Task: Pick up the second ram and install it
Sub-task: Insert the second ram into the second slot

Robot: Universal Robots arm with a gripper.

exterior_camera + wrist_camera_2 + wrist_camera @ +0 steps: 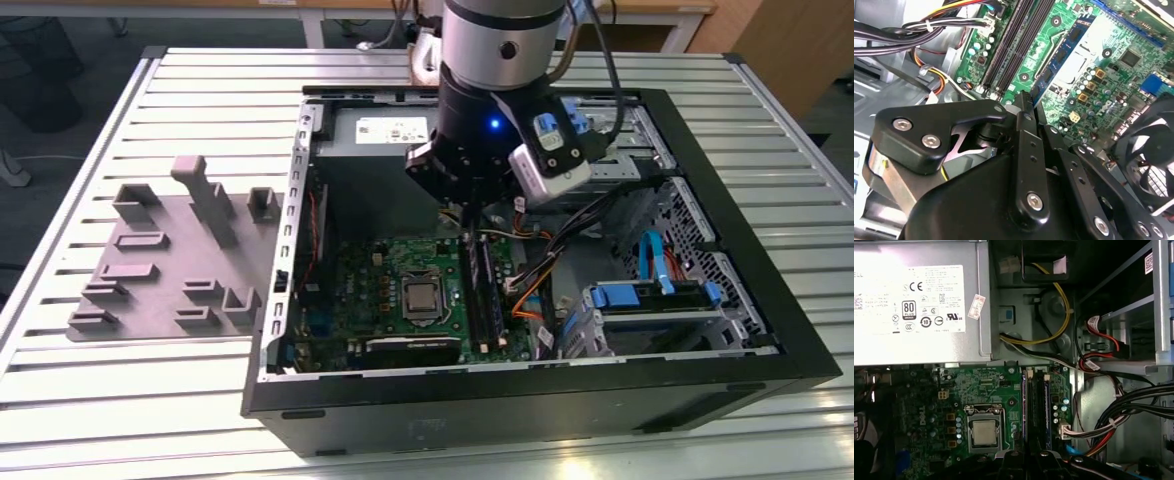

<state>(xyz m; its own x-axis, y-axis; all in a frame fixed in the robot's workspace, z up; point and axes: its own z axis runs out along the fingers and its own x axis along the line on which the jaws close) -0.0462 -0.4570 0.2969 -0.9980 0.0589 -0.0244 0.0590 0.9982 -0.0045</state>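
Dark green-black and thin, the second ram (pixel 482 295) is held on edge above the memory slots just beside the square silver processor (pixel 422 296), on the green motherboard (pixel 367 285) inside the open black computer case (pixel 534 385). In the second wrist view the stick (pixel 1060 54) shows its small black chips and a blue edge, running away from my fingertips.

My gripper (pixel 470 228) reaches down into the case over the end of the stick that lies toward the power supply (pixel 919 300). In the second wrist view my gripper (pixel 1029 100) has its fingers drawn together with the stick's end pinched between them. Its tip is closed on the stick's end.

I judge the pick-up done and the install step in hand, with the stick still held above its slot. It is not yet seated. Seating calls for straight, even downward pressure, without tilting the stick or snagging the cables nearby.

The grey fixture plate (pixel 160 290) sits outside the case, on the exterior view's left.
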